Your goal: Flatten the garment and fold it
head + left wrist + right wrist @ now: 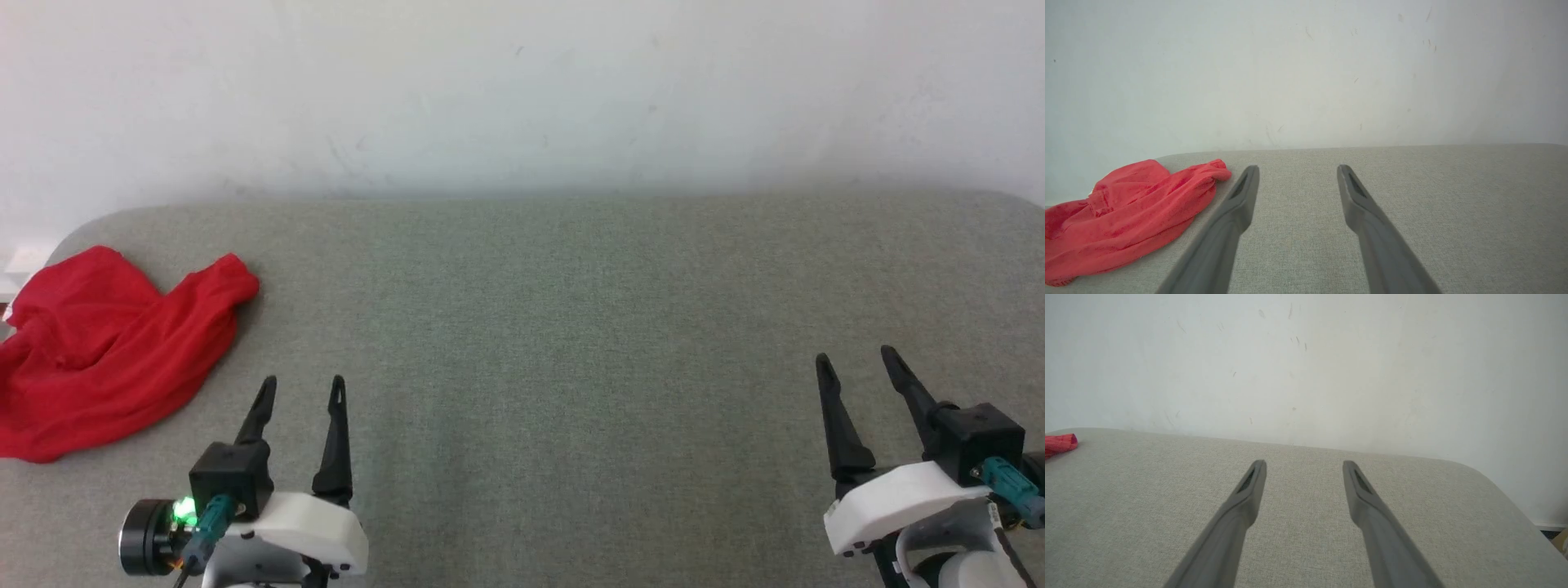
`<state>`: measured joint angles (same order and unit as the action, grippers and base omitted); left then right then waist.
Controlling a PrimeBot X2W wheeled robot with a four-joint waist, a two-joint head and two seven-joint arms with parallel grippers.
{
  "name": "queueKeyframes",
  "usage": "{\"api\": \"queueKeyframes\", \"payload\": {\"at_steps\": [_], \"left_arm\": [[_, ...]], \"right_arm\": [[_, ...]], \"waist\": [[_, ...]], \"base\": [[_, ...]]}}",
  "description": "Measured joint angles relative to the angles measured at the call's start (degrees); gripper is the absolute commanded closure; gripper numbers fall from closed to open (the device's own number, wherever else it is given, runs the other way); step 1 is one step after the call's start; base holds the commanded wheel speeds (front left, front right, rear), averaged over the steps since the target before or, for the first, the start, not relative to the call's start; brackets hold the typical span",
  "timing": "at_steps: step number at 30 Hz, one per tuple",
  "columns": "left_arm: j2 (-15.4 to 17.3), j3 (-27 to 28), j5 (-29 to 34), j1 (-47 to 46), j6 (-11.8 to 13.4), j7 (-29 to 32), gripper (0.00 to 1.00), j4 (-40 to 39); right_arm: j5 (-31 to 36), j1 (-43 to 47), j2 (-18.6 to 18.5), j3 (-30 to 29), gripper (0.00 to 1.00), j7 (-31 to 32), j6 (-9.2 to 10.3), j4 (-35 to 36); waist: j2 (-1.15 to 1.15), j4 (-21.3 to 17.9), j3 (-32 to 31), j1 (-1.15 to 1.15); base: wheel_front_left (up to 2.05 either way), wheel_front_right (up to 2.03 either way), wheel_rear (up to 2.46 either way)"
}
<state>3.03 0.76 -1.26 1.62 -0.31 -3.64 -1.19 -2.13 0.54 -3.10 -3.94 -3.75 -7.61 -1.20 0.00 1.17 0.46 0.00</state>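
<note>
The grey, fabric-covered table (pixel 571 327), rounded at its far corners, is being occupied by a crumpled red garment (pixel 106 351), which is lying heaped beside the far left corner.

Soft, even light is washing out the wall (pixel 522 82) at twelve o'clock; shadows are falling faint, and wrist views are softening toward their edges.

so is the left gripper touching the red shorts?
Apart. Head view shows a strip of bare grey surface between the open left gripper and the crumpled red shorts.
</note>
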Motion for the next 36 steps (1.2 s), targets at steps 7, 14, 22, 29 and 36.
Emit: {"api": "queueKeyframes", "payload": {"at_steps": [7, 14, 22, 29, 36], "left_arm": [[-0.01, 0.23, -0.79, 0.77, 0.01, -1.01, 0.00, -0.14], [-0.01, 0.40, -1.23, 1.13, 0.02, -1.77, 0.00, -0.33], [-0.01, 0.76, -1.82, 1.83, 0.44, -2.58, 0.00, -0.67], [-0.01, 0.96, -2.33, 2.29, 0.94, -3.54, 0.00, -1.16], [-0.01, 1.31, -3.34, 3.02, 1.44, -4.46, 0.00, -1.29]], "right_arm": [[-0.19, 0.07, 0.00, -0.12, 0.00, -0.89, 0.00, -0.26], [-0.35, 0.13, 0.00, -0.05, 0.00, -1.58, 0.00, -0.65], [-0.48, 0.21, 0.01, 0.22, 0.00, -2.61, 0.00, -0.86], [-0.48, 0.68, 0.02, 0.44, 0.00, -3.44, 0.00, -1.13], [-0.48, 0.68, 0.02, 0.48, 0.00, -4.23, 0.00, -1.41]], "waist": [[0.00, 1.14, -0.13, 0.00], [0.00, 2.62, -0.17, 0.00], [0.00, 4.74, -0.02, 0.00], [0.00, 7.03, 0.20, 0.00], [0.00, 9.72, 0.41, 0.00]], "base": [[0.00, 0.00, 0.00], [0.00, 0.00, 0.00], [0.00, 0.00, 0.00], [0.00, 0.00, 0.00], [0.00, 0.00, 0.00]]}}
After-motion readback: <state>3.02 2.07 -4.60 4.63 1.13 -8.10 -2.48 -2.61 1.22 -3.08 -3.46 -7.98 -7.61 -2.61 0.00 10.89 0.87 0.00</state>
